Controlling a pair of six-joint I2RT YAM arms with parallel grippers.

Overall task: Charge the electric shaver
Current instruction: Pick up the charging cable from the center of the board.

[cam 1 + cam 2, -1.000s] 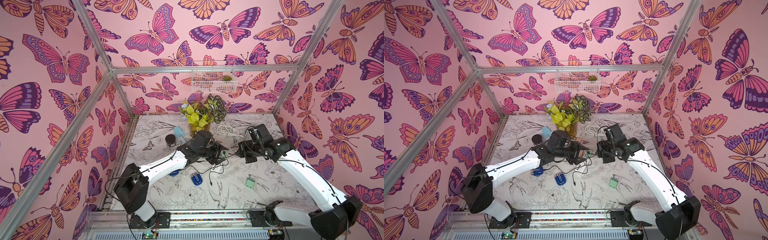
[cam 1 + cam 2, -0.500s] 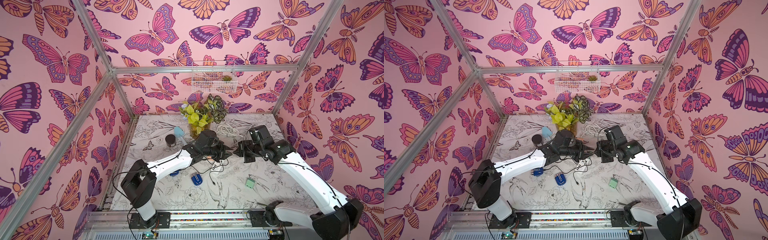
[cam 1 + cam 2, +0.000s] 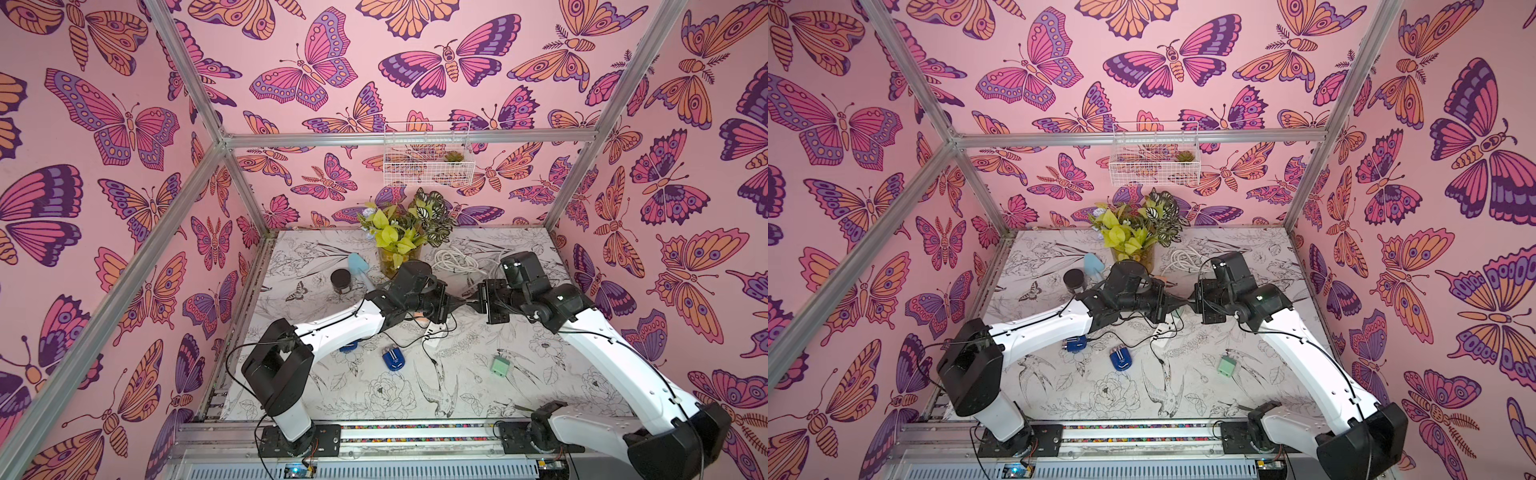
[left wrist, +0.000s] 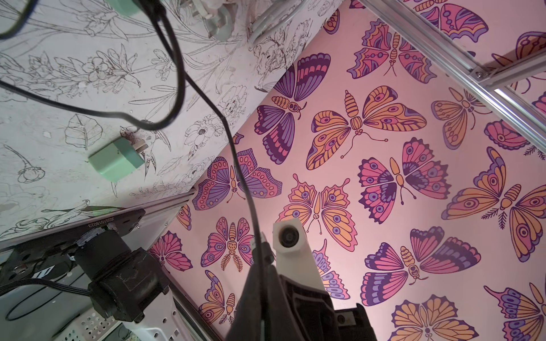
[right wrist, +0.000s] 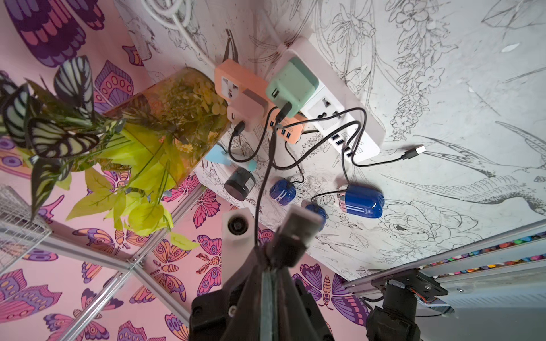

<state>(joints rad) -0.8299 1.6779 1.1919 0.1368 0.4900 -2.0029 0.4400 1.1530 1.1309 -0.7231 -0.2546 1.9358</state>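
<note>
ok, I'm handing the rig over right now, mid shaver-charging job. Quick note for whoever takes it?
Left gripper: shut on the black cable, up off the table.
Right gripper: jaws are opening by the plug at that cable's end.
Things: the cable's other end sits in the green charger on the white power strip; blue shavers lie on the table nearby.
Done: charger end plugged in, free end lifted between both arms.
Left: push the plug into the shaver; which shaver lacks a cable is unclear here.

R gripper (image 5: 263, 251) opening by blurry USB plug (image 5: 298, 228) w/ black cable (image 5: 261, 189).
</note>
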